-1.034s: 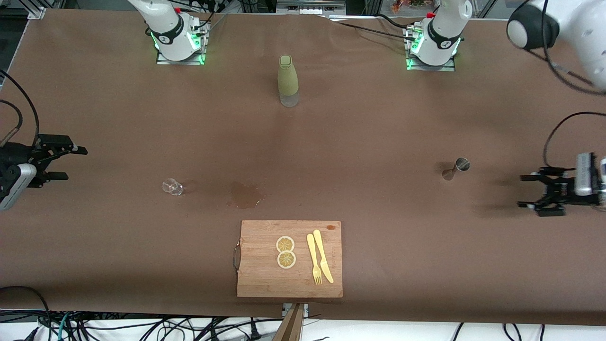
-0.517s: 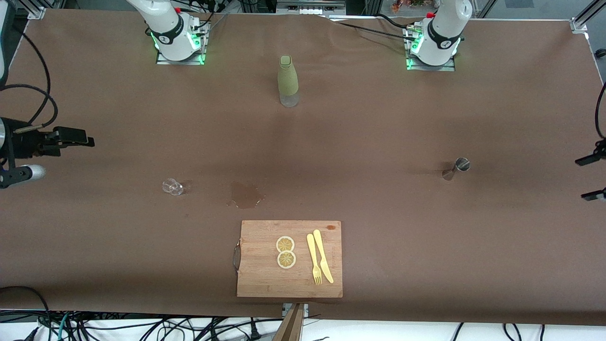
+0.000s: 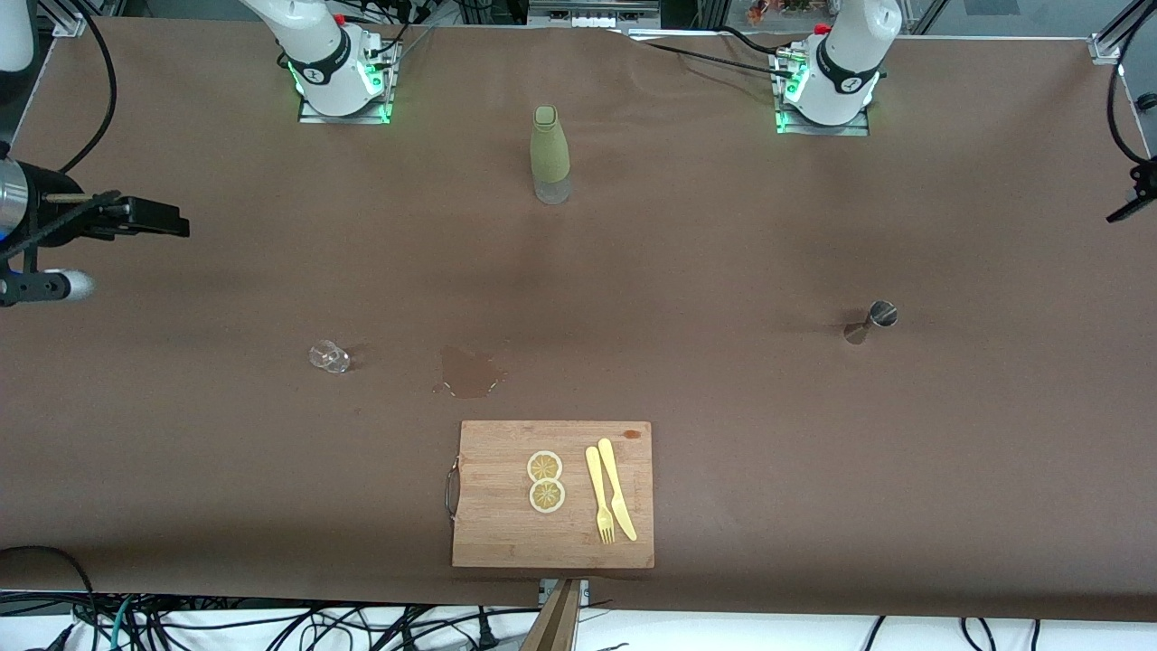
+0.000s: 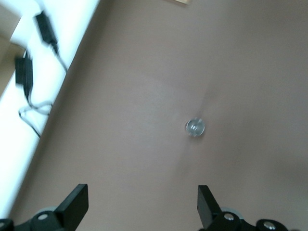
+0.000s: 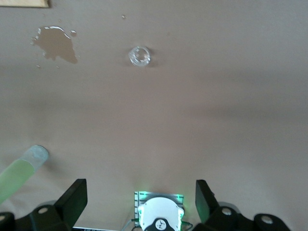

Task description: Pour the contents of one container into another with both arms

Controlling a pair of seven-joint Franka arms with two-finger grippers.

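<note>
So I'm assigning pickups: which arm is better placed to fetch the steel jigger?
Probably the left. The jigger stands toward its end of the table and shows in the left wrist view ahead of the open left gripper. The right gripper faces the glass cup.

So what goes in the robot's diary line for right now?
left gripper: open, empty | right gripper: open, empty | glass cup: on table beside spill | pour: not underway

Brown table; olive-green bottle; steel jigger; clear cup; yellow fork, knife; black grippers.
</note>
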